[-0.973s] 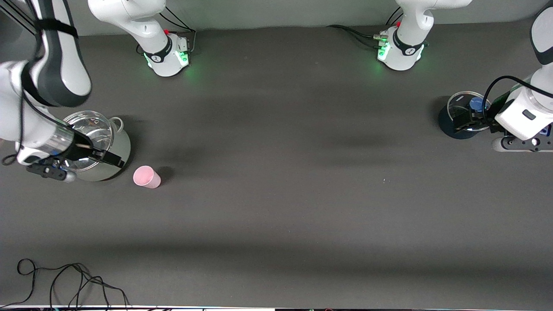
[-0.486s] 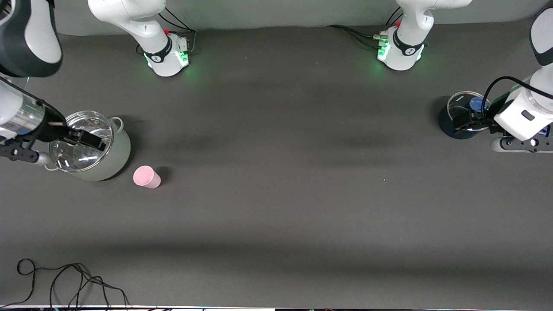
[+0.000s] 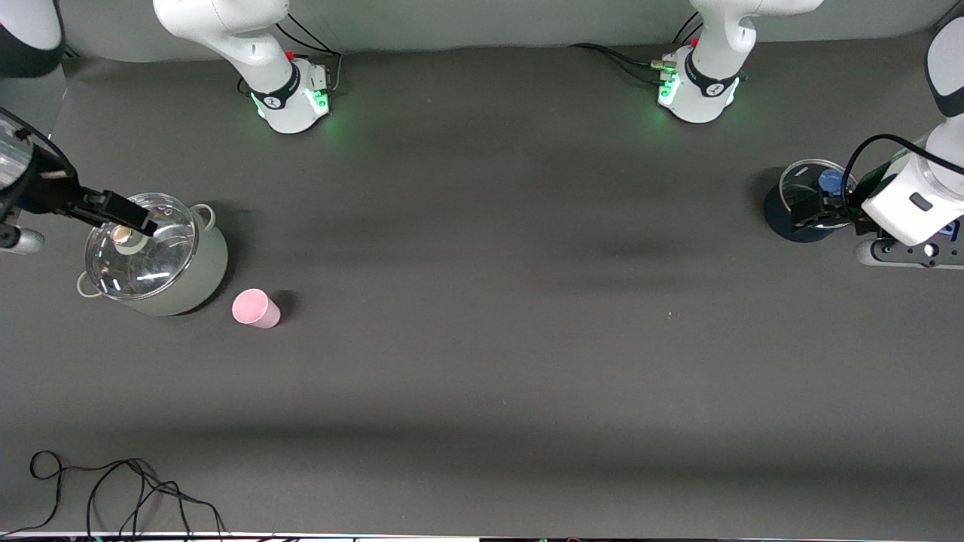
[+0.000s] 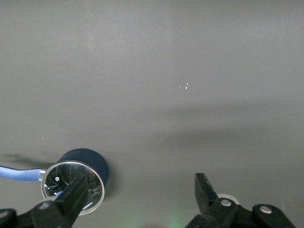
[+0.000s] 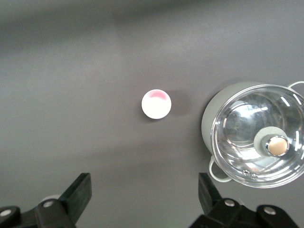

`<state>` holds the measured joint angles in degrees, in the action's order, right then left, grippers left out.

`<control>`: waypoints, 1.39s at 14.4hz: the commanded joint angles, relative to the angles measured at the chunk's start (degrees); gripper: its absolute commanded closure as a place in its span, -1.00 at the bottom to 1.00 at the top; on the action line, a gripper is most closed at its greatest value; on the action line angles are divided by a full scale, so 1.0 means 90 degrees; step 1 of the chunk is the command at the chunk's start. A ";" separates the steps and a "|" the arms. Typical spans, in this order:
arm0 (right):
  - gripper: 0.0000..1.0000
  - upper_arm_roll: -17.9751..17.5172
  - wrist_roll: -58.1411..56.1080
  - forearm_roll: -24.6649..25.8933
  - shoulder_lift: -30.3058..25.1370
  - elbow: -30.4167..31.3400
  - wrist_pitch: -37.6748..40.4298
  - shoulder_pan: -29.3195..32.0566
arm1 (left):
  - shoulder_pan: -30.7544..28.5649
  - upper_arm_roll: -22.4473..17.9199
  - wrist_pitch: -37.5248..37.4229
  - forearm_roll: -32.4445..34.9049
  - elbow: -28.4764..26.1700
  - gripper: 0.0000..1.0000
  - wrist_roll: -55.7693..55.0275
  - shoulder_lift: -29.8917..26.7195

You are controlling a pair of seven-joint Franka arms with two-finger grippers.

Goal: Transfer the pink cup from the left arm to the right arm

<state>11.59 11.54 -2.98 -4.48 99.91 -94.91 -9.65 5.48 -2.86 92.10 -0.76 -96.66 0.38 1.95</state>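
The pink cup point(image 3: 256, 309) stands upright on the dark table beside the grey pot, nearer the front camera, with nothing holding it. It also shows in the right wrist view point(image 5: 156, 104), mouth up, well clear of the jaws. My right gripper point(image 3: 139, 218) is open and empty, up in the air over the pot's glass lid point(image 3: 143, 252); in its wrist view point(image 5: 145, 199) the jaws stand wide apart. My left gripper point(image 3: 809, 211) is open and empty over a dark blue pot point(image 3: 779, 218) at the left arm's end; its jaws are also wide apart in the left wrist view point(image 4: 140, 199).
The grey pot point(image 3: 211, 263) with a knobbed glass lid stands at the right arm's end, also seen in the right wrist view point(image 5: 209, 123). The dark blue pot point(image 4: 90, 159) has a glass lid and a blue handle point(image 4: 19, 173). A loose black cable point(image 3: 113, 489) lies by the front edge.
My right gripper has risen higher over the pot. The cup and the left arm have not moved.
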 commanded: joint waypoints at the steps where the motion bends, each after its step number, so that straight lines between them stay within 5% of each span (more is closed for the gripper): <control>1: -0.99 0.0041 -0.0150 0.0136 0.0078 -0.0232 0.0194 -0.0002 | 0.0114 -0.0083 -0.0106 0.0055 0.0222 -1.00 0.0075 0.0125; 9: -0.99 -0.0018 -0.0833 0.0224 0.0780 -0.1207 0.0389 -0.0041 | 0.0104 -0.0083 -0.0116 0.0006 0.0359 -1.00 0.0045 0.0203; 15: -0.99 -0.0018 -0.0882 0.0224 0.0772 -0.1229 0.0448 0.0124 | 0.0104 -0.0083 -0.0116 -0.0023 0.0388 -1.00 -0.0023 0.0213; 20: -0.99 -0.1072 -0.0970 0.0214 0.0420 -0.0887 0.0439 0.1218 | 0.0104 -0.0083 -0.0116 -0.0033 0.0427 -1.00 -0.0052 0.0242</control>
<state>5.28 3.81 -1.90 1.30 90.55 -91.72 -1.50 5.57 -2.86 92.03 -0.77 -94.65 0.34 3.26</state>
